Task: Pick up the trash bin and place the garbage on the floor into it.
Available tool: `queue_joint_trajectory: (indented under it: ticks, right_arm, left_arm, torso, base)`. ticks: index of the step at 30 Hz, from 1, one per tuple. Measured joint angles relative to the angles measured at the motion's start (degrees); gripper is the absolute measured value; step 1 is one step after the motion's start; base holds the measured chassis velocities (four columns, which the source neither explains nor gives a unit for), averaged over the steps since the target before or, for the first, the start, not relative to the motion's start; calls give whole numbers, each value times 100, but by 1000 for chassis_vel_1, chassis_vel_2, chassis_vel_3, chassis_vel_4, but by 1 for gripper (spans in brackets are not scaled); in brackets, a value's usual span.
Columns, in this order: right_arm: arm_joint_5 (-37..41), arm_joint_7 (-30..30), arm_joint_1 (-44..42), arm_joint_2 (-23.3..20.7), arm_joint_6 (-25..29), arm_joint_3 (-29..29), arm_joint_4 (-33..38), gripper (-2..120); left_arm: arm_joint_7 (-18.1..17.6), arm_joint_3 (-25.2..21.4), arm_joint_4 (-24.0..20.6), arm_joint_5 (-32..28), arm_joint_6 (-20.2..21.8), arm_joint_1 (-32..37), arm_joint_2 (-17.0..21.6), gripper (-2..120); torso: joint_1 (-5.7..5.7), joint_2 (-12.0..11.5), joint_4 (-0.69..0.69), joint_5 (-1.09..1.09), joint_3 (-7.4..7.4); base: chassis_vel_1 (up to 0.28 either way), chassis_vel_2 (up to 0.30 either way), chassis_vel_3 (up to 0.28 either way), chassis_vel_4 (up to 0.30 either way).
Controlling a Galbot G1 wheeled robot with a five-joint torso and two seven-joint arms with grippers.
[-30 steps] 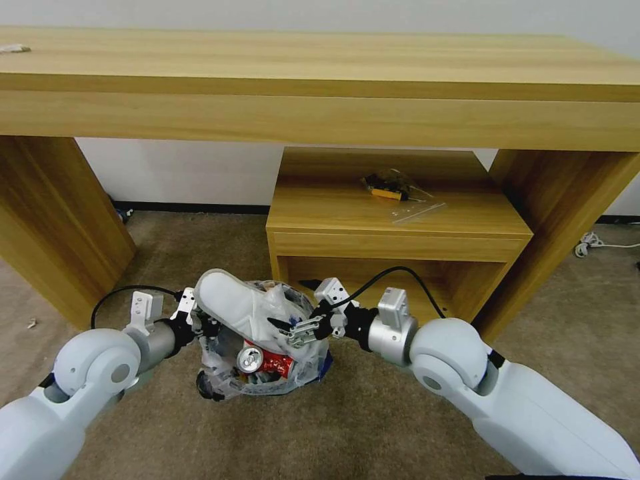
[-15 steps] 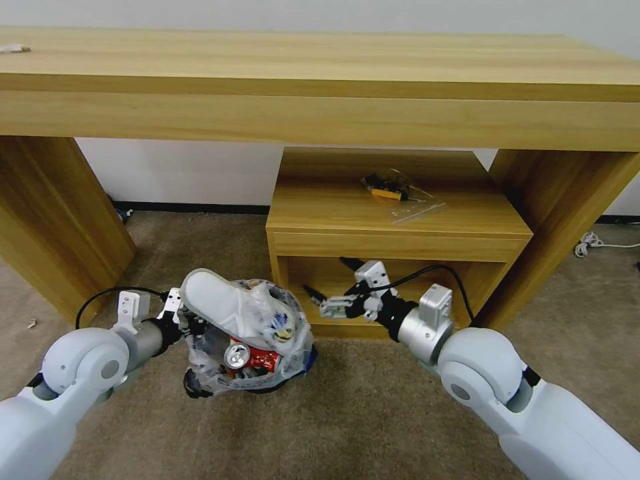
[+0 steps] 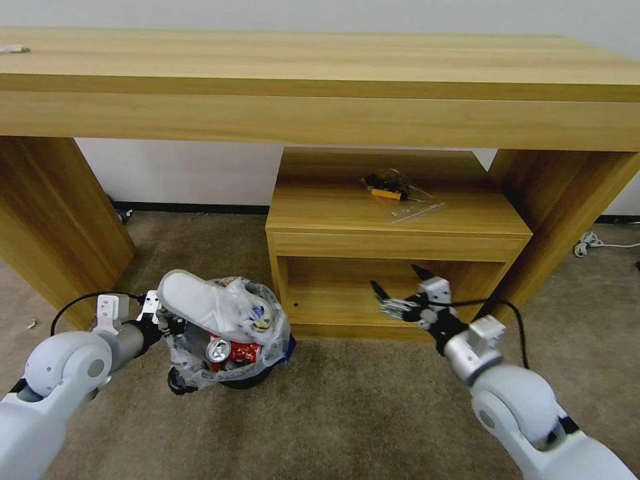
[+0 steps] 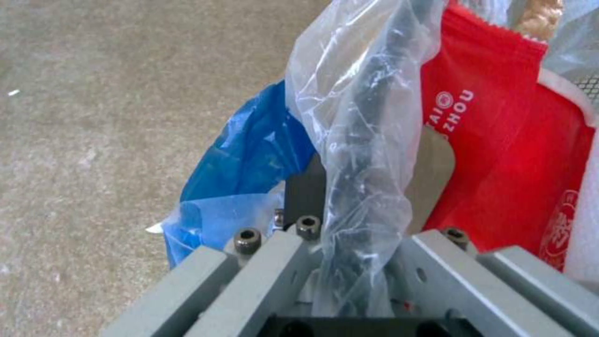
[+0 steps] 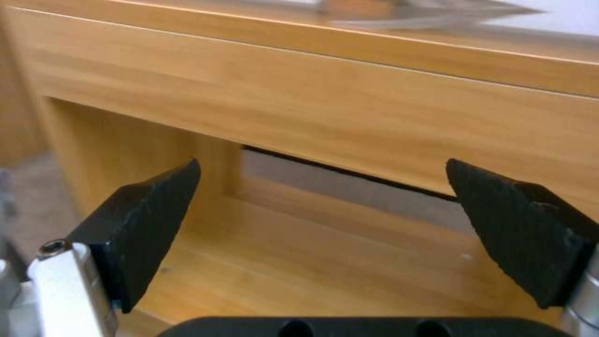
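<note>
The trash bin [image 3: 245, 381] is low over the floor [image 3: 347, 413], left of the small cabinet, its clear bag liner [image 4: 368, 117] bulging over the rim. Garbage fills it: a white slipper [image 3: 200, 303] lies across the top, with a crushed can [image 3: 219, 348] and a red wrapper [image 3: 243, 351] below. My left gripper [image 3: 167, 322] is shut on the bin's near-left rim. In the left wrist view its fingers [image 4: 430, 173] pinch the bagged rim beside the blue patch [image 4: 250, 154] and the red wrapper [image 4: 499, 154]. My right gripper [image 3: 400, 292] hangs open and empty before the cabinet's shelf opening [image 5: 325, 220].
A long wooden desk [image 3: 320, 80] spans the view on two wide legs [image 3: 53, 227]. The small cabinet [image 3: 400, 233] under it carries a clear packet of tools [image 3: 393, 187]. A white cable [image 3: 590, 243] lies at the far right, and a tiny scrap [image 3: 31, 324] at the left.
My right gripper has drawn away from the bin, to the right, and now sits in front of the cabinet. My left arm has carried the bin left and lower.
</note>
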Motion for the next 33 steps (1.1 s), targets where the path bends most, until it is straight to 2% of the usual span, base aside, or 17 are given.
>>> queue_joint_trajectory:
  ticks: [3, 4, 6, 8, 12, 23, 33]
  right_arm:
    - [-146, 19, -223, 214, 109, 195, 22, 100]
    - [-263, 20, -394, 435, 182, 343, 55, 100]
    - [-298, 20, -434, 494, 201, 375, 61, 100]
    - [-429, 20, -626, 785, 291, 506, 97, 100]
    - [-459, 26, -780, 973, 323, 605, 173, 100]
    - [-271, 158, -905, 1099, 301, 895, 345, 100]
    - [-265, 189, -990, 1230, 283, 889, 440, 100]
  left_arm:
    - [1, -77, 95, 6, 0, -4, -64, 0]
    - [0, -165, 168, 23, 0, 5, -129, 0]
    - [-5, -195, 184, 22, 0, 10, -148, 0]
    - [-44, -379, 251, -4, 0, 59, -241, 0]
    - [-69, -537, 332, -6, 0, 150, -274, 0]
    - [-69, -549, 595, 31, 0, 268, -322, 0]
    - [-81, -449, 808, 46, -1, 267, -351, 0]
  torso:
    - [0, 0, -1, 1, 0]
    - [0, 0, -1, -1, 0]
    - [0, 0, -1, -1, 0]
    - [0, 0, 0, 0, 0]
    - [0, 0, 0, 0, 0]
    - [0, 0, 0, 0, 0]
    - [0, 0, 0, 1, 0]
  base:
    - [0, 0, 0, 0]
    - [0, 0, 0, 0]
    - [0, 0, 0, 0]
    - [0, 0, 0, 0]
    - [0, 0, 0, 0]
    - [0, 0, 0, 0]
    - [0, 0, 0, 0]
